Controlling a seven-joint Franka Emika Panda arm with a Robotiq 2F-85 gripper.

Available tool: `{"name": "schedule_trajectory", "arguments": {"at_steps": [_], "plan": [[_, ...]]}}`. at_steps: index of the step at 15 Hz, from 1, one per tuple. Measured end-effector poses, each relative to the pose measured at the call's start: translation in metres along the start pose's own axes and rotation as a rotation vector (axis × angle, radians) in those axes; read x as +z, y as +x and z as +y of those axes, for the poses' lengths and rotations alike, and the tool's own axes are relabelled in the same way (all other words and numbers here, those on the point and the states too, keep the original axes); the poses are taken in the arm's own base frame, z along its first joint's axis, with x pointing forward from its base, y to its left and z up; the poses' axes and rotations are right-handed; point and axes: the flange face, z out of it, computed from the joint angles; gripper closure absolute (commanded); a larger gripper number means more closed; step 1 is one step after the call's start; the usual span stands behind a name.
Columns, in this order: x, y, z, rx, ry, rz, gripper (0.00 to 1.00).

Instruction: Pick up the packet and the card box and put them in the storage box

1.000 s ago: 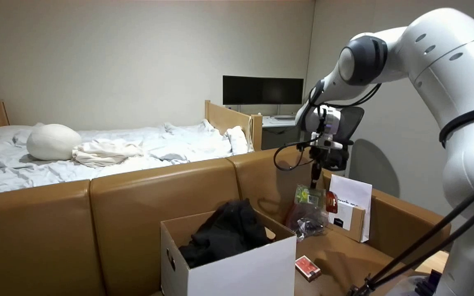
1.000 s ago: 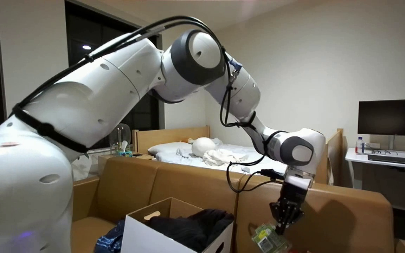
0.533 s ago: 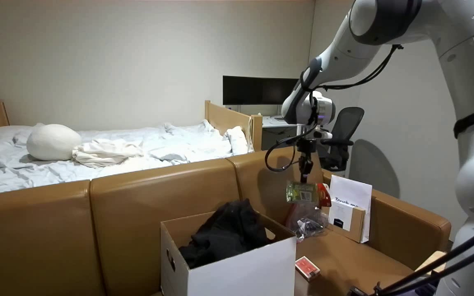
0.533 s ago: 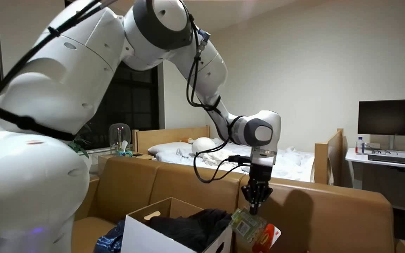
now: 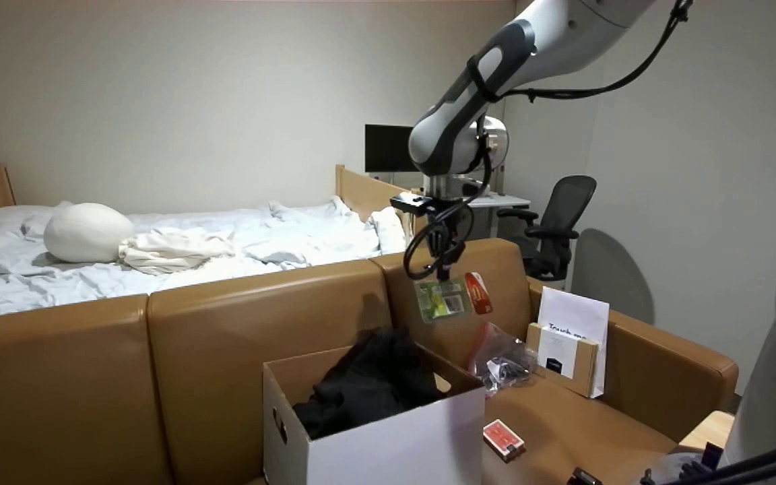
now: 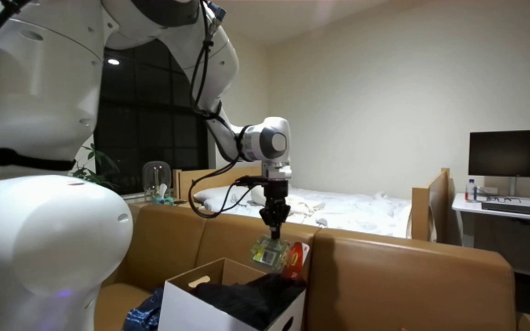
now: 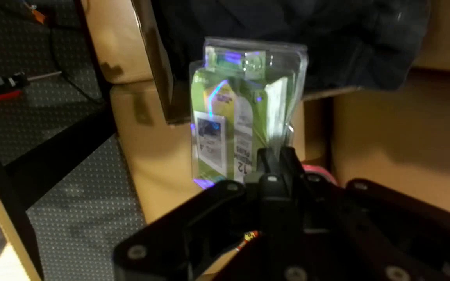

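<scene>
The packet, green and clear with a red end, shows in both exterior views (image 5: 442, 302) (image 6: 268, 253) and in the wrist view (image 7: 225, 113). My gripper (image 5: 443, 275) is shut on its upper edge and holds it in the air; the gripper also shows in the wrist view (image 7: 276, 156). The storage box (image 5: 395, 441), white outside and brown inside, is below the packet; it also shows in the wrist view (image 7: 155, 58). In an exterior view the packet hangs behind and above its rim (image 6: 200, 305). The red card box (image 5: 503, 438) lies flat on the sofa seat beside it.
Black cloth (image 5: 374, 384) fills much of the storage box. A clear bag (image 5: 501, 364) with dark contents lies by the backrest. A brown and white box (image 5: 566, 357) and a white paper (image 5: 580, 311) lean at the armrest. The sofa backrest (image 6: 398, 271) rises behind.
The gripper has lifted the packet and carried it leftward in both exterior views, from by the clear bag toward the storage box. The card box and storage box have not moved.
</scene>
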Motion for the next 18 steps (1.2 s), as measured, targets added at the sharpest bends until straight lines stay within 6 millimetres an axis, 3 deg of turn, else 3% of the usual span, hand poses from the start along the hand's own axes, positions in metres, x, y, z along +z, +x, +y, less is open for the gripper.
{"name": "schedule_trajectory", "arguments": {"at_steps": [1, 2, 4, 6, 12, 14, 16, 18], "plan": [[-0.009, -0.027, 0.002, -0.042, 0.016, 0.001, 0.98], [-0.016, -0.050, 0.004, -0.079, 0.022, 0.002, 0.69], [-0.024, -0.083, 0.007, -0.139, 0.023, 0.004, 0.63], [-0.028, -0.097, 0.009, -0.172, 0.015, 0.015, 0.49], [-0.035, -0.095, 0.013, -0.183, -0.086, 0.044, 0.10], [-0.036, -0.090, 0.013, -0.175, -0.117, 0.051, 0.01], [-0.036, -0.072, 0.013, -0.145, -0.170, 0.059, 0.00], [-0.034, -0.035, 0.008, -0.091, -0.211, 0.044, 0.00]]}}
